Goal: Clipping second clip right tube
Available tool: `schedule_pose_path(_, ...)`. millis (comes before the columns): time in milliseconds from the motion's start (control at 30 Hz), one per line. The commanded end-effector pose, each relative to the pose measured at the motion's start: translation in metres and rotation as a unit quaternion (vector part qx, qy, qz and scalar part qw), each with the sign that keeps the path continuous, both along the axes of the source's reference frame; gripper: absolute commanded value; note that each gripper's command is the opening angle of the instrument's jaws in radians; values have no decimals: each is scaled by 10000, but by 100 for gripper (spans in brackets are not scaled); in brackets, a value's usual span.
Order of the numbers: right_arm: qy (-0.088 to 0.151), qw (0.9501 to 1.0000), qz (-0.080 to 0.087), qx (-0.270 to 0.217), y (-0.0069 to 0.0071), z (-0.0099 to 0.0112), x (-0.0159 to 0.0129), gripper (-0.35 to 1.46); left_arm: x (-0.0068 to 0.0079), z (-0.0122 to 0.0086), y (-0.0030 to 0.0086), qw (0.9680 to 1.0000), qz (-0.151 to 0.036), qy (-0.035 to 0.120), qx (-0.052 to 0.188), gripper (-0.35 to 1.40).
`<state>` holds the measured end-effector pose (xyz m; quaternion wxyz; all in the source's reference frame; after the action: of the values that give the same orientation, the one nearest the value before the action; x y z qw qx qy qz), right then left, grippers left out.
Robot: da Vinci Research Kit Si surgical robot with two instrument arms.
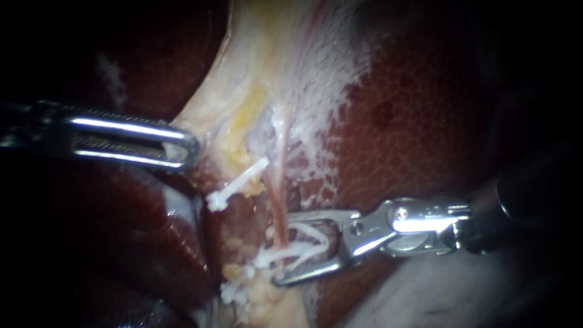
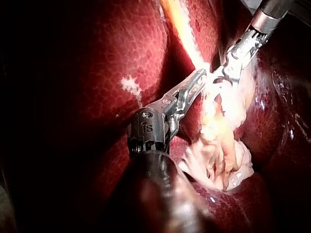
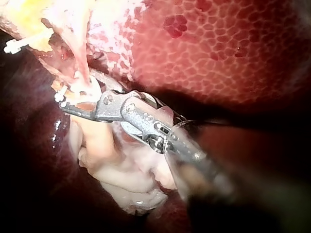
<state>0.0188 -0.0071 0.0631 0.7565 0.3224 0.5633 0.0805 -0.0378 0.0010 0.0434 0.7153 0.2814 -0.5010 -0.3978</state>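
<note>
Right tube [image 1: 277,203]: thin, soft, slippery, tear-prone strand beside the liver [image 1: 425,121]; right instrument [image 1: 285,249] claw stands wide, carrying a white clip [image 1: 313,234] astride it; close squarely, without traction; left instrument [image 1: 188,149] claw is clamped on pale tissue [image 1: 243,73].

Clip [image 1: 313,238] and tube [image 1: 278,206] between right instrument [image 1: 282,248] jaws, left instrument [image 1: 189,149] leftward on tissue [image 1: 255,79]

In the endoscope view we find light pooled at the centre, sinking to black from 7 to 11 o'clock and past 3 o'clock. Glare burns along our left instrument [image 1: 182,149] at 9 o'clock and our right instrument [image 1: 290,246] at 4 o'clock, whose clip [image 1: 308,235] shines white.
</note>
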Motion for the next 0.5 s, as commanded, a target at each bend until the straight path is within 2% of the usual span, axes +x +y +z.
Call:
schedule_pose_path(33,2,10000,-25,36,-1,-1,2,60,-1,1,0,10000,-2,3,1,-35)
schedule_pose_path(200,22,9999,-117,118,-2,-3,5,59,-2,1,0,10000,-6,6,0,-35)
schedule_pose_path(500,-71,9992,-89,375,3,-5,-4,49,-2,3,0,10000,-4,5,-2,-35)
